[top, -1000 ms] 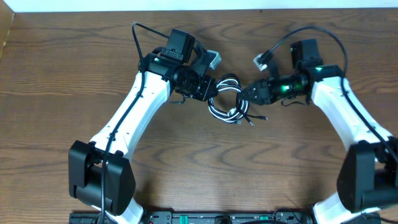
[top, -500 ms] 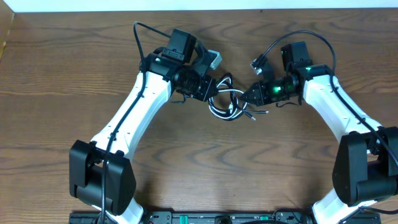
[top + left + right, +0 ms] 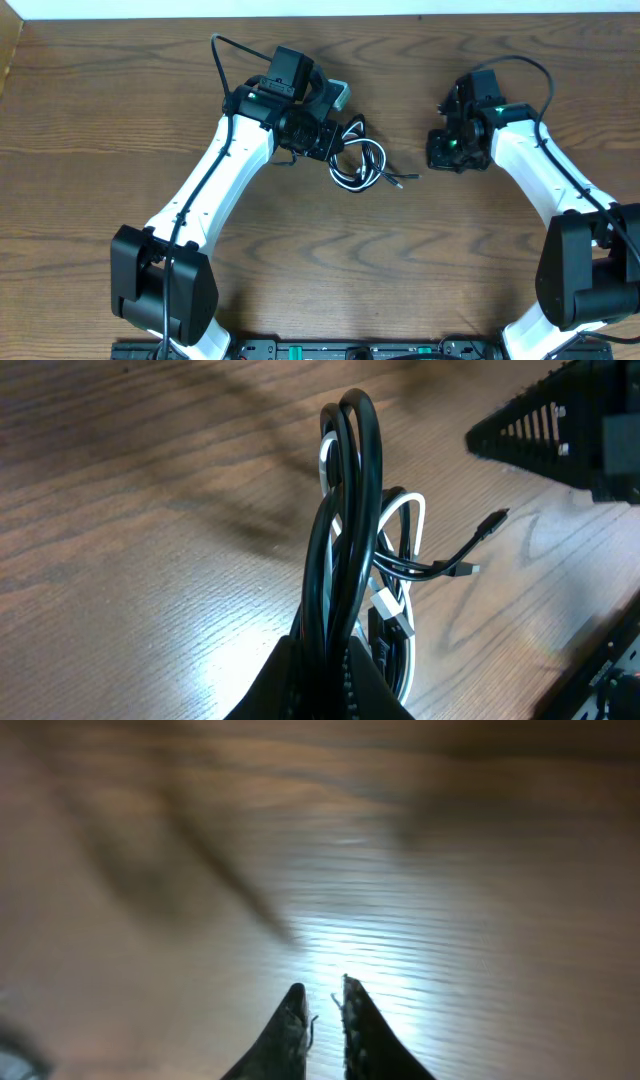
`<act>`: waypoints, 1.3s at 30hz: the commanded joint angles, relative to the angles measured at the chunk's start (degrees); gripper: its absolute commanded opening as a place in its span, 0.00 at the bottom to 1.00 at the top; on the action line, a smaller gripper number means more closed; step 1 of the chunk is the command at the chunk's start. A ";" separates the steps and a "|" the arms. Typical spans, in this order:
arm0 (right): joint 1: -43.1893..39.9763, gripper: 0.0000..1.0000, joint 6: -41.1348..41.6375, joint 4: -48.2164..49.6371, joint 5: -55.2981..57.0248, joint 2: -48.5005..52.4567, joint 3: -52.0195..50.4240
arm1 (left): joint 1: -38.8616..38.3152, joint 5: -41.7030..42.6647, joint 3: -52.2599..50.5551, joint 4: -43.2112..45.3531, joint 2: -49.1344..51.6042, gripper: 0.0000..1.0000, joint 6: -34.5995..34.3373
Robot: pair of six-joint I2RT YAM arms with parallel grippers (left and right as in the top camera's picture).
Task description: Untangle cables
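The cables (image 3: 360,165) are a small bundle of black and white loops held up above the table's middle. In the left wrist view the black loops (image 3: 350,510) stand up from my left gripper (image 3: 340,670), which is shut on them, with a white loop (image 3: 417,525) behind. A black plug end (image 3: 492,520) sticks out to the right and also shows in the overhead view (image 3: 405,180). From overhead, my left gripper (image 3: 335,143) is at the bundle's left edge. My right gripper (image 3: 445,150) is apart from the bundle, to its right. Its fingers (image 3: 322,995) are nearly together over bare wood, holding nothing.
The wooden table (image 3: 320,270) spreads all round the bundle. The right arm's dark body (image 3: 560,430) shows at the upper right of the left wrist view. The table's far edge (image 3: 400,16) runs along the top.
My right gripper has drawn back to the right, away from the bundle, and turned. The bundle has shifted a little left with my left gripper, and a black plug end now hangs free.
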 commanded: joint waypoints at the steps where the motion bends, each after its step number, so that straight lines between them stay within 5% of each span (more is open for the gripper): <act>1: -0.13 0.33 -12.52 3.28 -22.25 0.37 -0.07 | 0.09 -0.26 0.04 -0.20 0.28 0.08 -3.26; 4: 0.02 0.43 -13.09 6.95 -27.93 0.37 -0.07 | 0.09 -0.28 0.04 -0.17 0.35 0.08 -7.26; 12: 2.25 0.48 -13.29 10.60 -28.55 0.59 -0.07 | 0.04 -0.26 0.04 -0.22 0.98 0.07 -15.80; 21: 5.51 0.40 -5.07 11.26 -13.92 2.67 -0.07 | 0.04 -0.02 0.04 -1.66 0.98 0.07 -16.11; 35: 9.16 0.39 -1.07 15.23 -8.76 6.16 -0.09 | 0.04 4.50 0.04 -1.66 0.98 0.07 -16.09; 39: 9.29 0.28 5.68 11.72 3.82 6.58 -0.07 | 0.09 4.22 0.04 -1.64 0.98 0.08 -16.06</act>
